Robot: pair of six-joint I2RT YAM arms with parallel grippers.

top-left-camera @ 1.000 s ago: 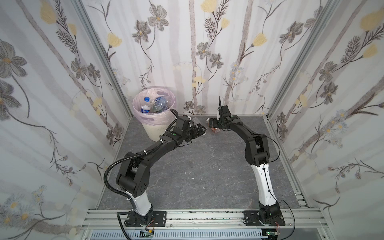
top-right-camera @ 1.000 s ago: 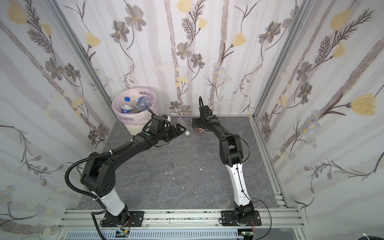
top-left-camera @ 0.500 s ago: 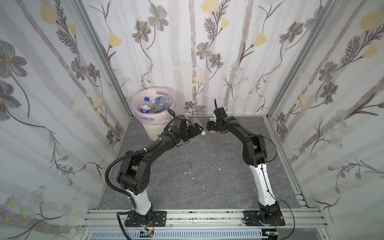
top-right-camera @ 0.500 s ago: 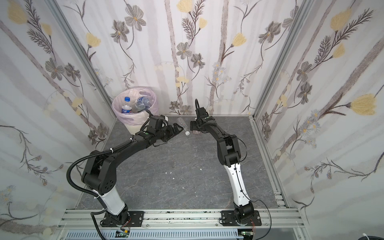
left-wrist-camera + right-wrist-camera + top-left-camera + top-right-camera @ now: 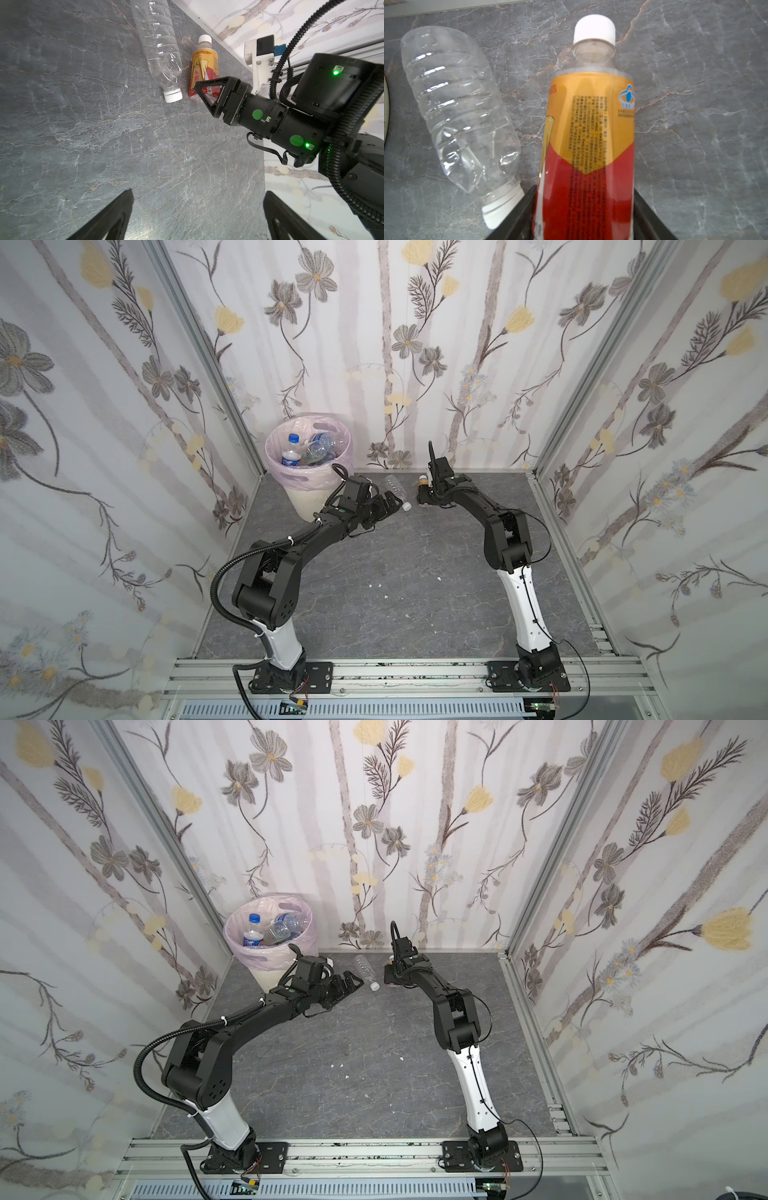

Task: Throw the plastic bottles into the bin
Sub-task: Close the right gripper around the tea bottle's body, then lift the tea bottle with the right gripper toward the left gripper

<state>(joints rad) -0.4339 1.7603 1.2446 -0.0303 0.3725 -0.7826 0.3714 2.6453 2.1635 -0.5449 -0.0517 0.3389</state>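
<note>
The bin (image 5: 305, 499) stands in the back left corner with several plastic bottles (image 5: 309, 450) inside. Next along, the left gripper (image 5: 198, 195) hangs wide open and empty, short of the clear bottle (image 5: 159, 47) lying dented on the grey floor (image 5: 395, 572). Just beside that lies the orange-red bottle (image 5: 589, 128), the right gripper (image 5: 583, 207) straddling its lower body. Whether the jaws pinch it I can't tell. Both bottles look empty, so light, thin-walled and apt to roll or buckle. I'd judge a gentle hold across the middle safest.
</note>
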